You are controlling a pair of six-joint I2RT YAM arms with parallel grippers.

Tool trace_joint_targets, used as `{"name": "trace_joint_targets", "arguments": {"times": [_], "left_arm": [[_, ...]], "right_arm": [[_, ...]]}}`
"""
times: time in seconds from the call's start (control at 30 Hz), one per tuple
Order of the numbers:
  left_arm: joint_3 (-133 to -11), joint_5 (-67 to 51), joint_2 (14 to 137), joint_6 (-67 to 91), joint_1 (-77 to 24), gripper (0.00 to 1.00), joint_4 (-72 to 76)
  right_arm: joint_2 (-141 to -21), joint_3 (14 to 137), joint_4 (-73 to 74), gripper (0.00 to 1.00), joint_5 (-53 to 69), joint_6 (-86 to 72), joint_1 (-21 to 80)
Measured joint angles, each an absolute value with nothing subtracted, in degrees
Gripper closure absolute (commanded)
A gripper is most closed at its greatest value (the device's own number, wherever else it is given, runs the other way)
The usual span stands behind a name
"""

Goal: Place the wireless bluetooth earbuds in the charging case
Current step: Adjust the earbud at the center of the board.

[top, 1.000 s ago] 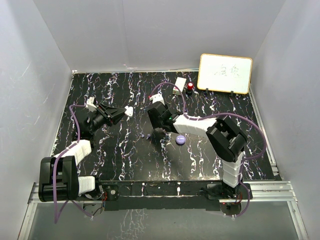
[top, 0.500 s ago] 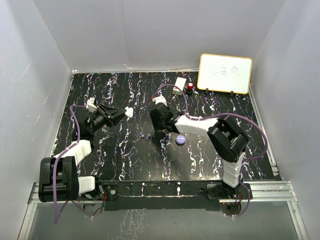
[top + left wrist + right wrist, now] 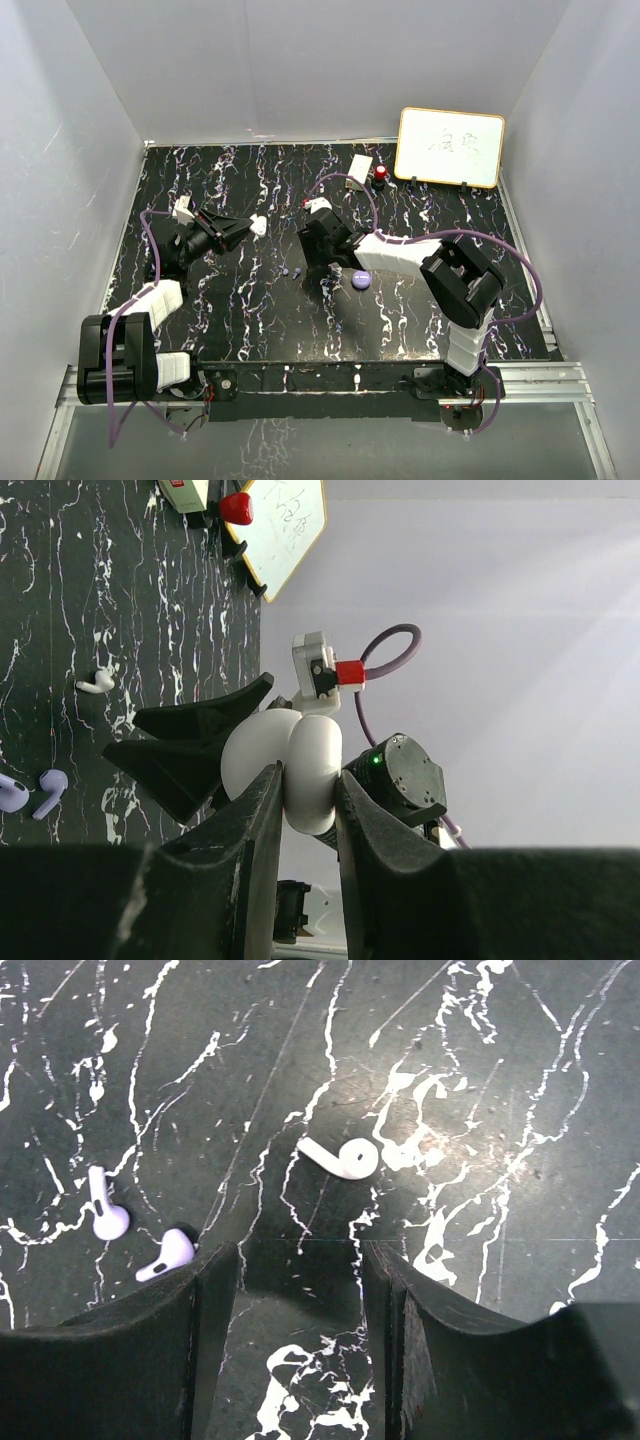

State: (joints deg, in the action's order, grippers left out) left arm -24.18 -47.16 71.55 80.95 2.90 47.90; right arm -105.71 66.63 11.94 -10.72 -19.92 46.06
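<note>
Pinching the white earbud [image 3: 340, 1157], upper centre, is required next of the half-open, empty right gripper [image 3: 300, 1260]; the case [image 3: 285, 750] is clamped by the left gripper [image 3: 307, 775].

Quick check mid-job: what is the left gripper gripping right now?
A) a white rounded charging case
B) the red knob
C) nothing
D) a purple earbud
A: the left wrist view shows the left gripper shut on the white rounded charging case, which is pinched from both sides.
</note>
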Motion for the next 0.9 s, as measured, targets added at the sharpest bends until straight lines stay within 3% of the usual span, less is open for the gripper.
{"name": "trace_joint_targets", "arguments": {"times": [0.47, 0.9], "left_arm": [[-24.2, -47.2, 71.5, 80.6, 2.9, 1.0, 47.5], [-24.2, -47.2, 69.6, 80.2, 2.9, 1.0, 46.2]], "right_arm": [[-106.2, 67.0, 8.8, 0.5, -5.4, -20.0, 46.1], [-114.9, 74.5, 7.6, 0.5, -5.3, -19.3, 46.0]]}}
